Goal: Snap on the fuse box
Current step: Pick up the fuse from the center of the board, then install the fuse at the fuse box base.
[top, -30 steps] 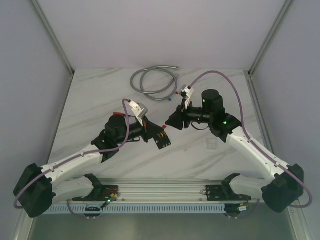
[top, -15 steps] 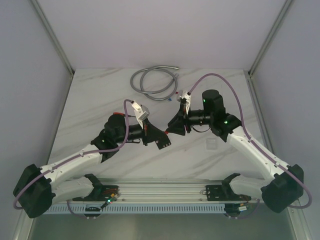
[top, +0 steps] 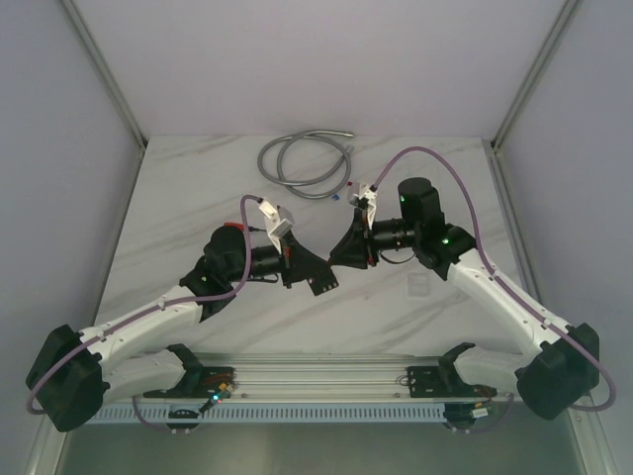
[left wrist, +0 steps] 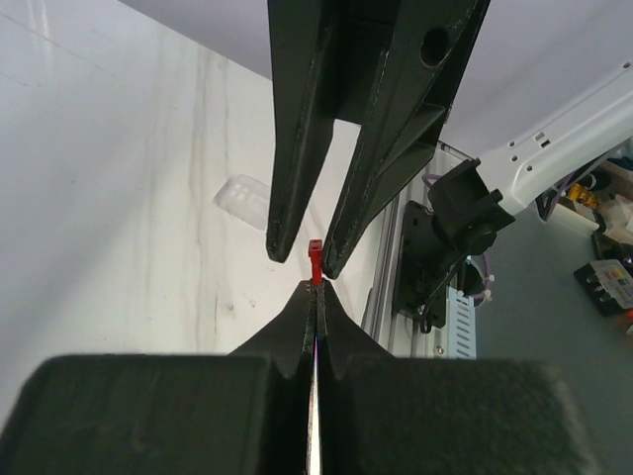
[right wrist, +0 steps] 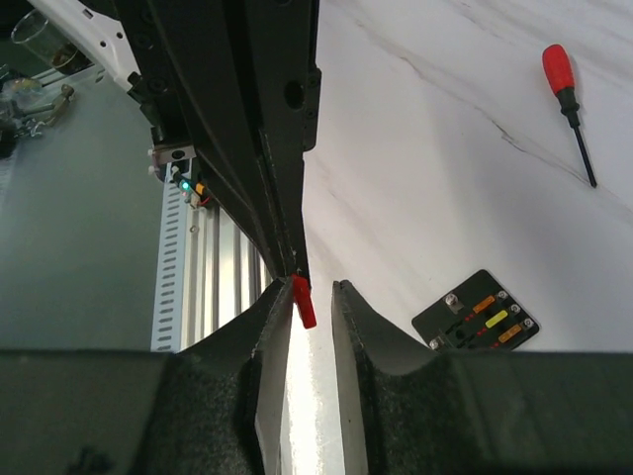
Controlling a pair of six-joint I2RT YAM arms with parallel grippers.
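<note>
The desk (top: 188,208) is smooth, faintly glossy marbled white. The fuse box (right wrist: 482,315) and fingers (right wrist: 371,346) are matt black plastic, the fuse (right wrist: 304,302) glossy red. Beyond the fuse box, the hose (top: 307,163) is ribbed metal.

The right hand (right wrist: 310,297) has swung toward 6 o'clock and the left hand (left wrist: 315,297) has pushed toward 5 o'clock, so their tips, already close a second ago, now meet above the surface (top: 198,198) at a red fuse (left wrist: 315,255).

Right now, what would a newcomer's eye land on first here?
Mid-table, the left end effector pinches a tiny red fuse, with the right end effector open around it. The black fuse box lies flat on the marble table nearby, and a coiled metal hose lies near the far edge.
</note>
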